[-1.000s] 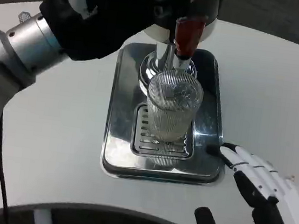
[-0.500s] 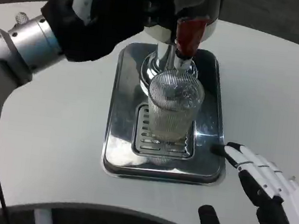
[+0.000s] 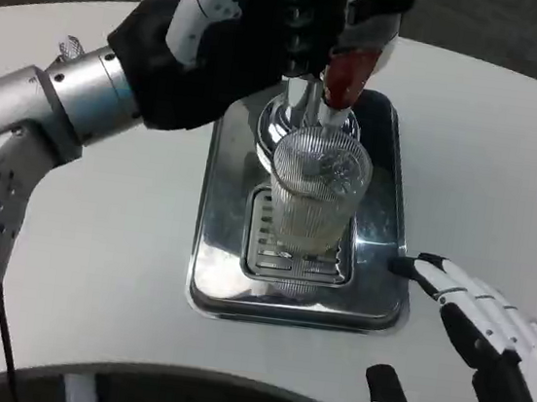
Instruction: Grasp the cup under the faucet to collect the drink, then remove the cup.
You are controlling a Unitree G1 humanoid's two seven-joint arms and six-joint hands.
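Head view: white table (image 3: 98,229), read left to right.
Left hand (image 3: 261,24): raised over the dispenser top, fingers open at the faucet (image 3: 348,69) handle (red part below them).
Cup (image 3: 315,195): ribbed, clear, upright on the grate of the steel tray (image 3: 218,254), directly under the spout.
Right hand (image 3: 483,330): beside the tray's right edge, fingers spread, holding nothing.

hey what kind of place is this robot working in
Probably a drink-dispensing station set up on a test bench, not a real bar: a ribbed clear glass cup stands on a shiny steel drip tray under a red-handled faucet, all on a plain round white table.
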